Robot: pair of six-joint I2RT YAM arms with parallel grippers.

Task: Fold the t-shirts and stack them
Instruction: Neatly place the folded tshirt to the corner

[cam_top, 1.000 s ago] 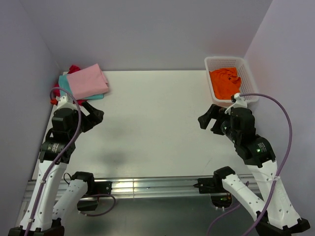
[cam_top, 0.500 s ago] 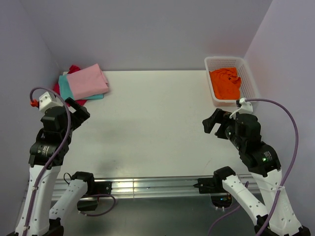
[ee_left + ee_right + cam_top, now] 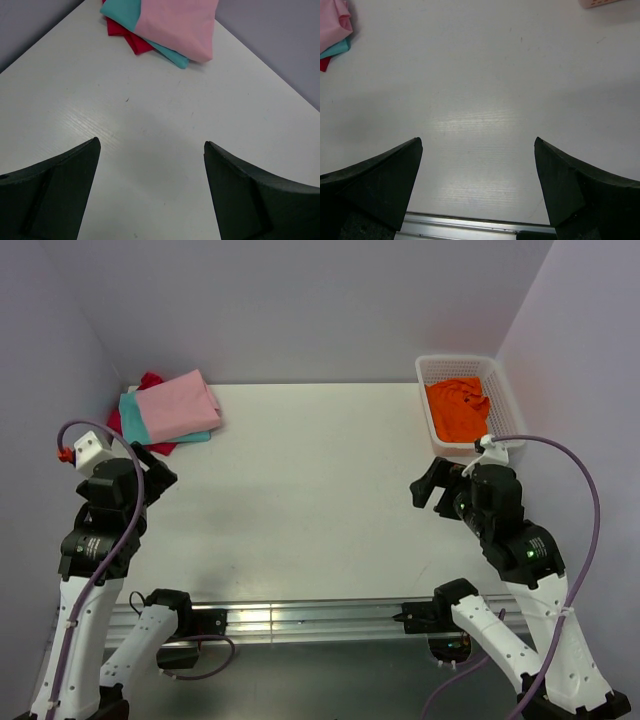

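Note:
A stack of folded t-shirts sits at the table's back left: a pink shirt (image 3: 176,406) on top, a teal one (image 3: 130,412) under it, a red one (image 3: 150,380) at the bottom. The stack also shows in the left wrist view, with pink (image 3: 177,22), teal (image 3: 122,10) and red (image 3: 127,37). A crumpled orange t-shirt (image 3: 457,408) lies in a white basket (image 3: 506,390) at the back right. My left gripper (image 3: 160,472) is open and empty, near the stack. My right gripper (image 3: 428,490) is open and empty, in front of the basket.
The white table (image 3: 310,490) lies between the arms. Lilac walls close in the back and both sides. A metal rail (image 3: 300,618) runs along the table's front edge. A corner of the basket (image 3: 600,3) shows in the right wrist view.
My left arm has drawn back to the left and away from the table's middle. My right gripper has shifted slightly, staying in front of the basket. Both stay open.

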